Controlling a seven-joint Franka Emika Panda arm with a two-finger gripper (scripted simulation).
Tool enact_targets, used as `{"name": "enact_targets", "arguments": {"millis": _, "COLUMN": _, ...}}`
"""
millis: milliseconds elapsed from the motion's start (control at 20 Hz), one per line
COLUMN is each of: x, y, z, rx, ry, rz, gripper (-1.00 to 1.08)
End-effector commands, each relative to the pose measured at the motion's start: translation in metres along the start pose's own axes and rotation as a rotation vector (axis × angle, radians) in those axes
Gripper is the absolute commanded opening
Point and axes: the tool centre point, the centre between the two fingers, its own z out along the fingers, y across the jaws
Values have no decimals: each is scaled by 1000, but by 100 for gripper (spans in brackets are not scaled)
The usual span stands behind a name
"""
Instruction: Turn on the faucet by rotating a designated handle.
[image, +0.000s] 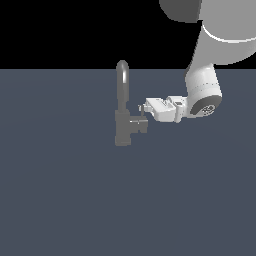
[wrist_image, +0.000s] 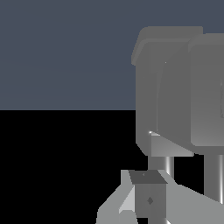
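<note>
The faucet (image: 122, 127) is dull grey, with a tall arched spout (image: 122, 75), a blocky lower body and a side stub (image: 139, 125) pointing to the exterior view's right. The handle (image: 143, 115), a thin short lever, rises from that stub. My gripper (image: 141, 108) reaches in horizontally from the exterior view's right, its tip at the top of the lever, touching or nearly so. The fingers look pressed together with nothing between them. In the wrist view the faucet body (wrist_image: 166, 87) fills the right part of the frame close ahead of my gripper (wrist_image: 148, 199).
The faucet stands on a flat dark blue-grey floor (image: 60, 200). My white arm (image: 202, 90) comes down from the upper part of the exterior view's right. The background is black.
</note>
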Motion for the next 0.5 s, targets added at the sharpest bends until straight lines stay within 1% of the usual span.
{"name": "enact_targets", "arguments": {"millis": 0, "x": -3, "y": 0, "z": 0, "rx": -4, "ry": 4, "rz": -6, "gripper": -100}}
{"name": "enact_targets", "arguments": {"millis": 250, "x": -3, "y": 0, "z": 0, "rx": -5, "ry": 5, "rz": -7, "gripper": -100}}
{"name": "enact_targets", "arguments": {"millis": 450, "x": -5, "y": 7, "z": 0, "rx": -5, "ry": 5, "rz": -7, "gripper": -100}}
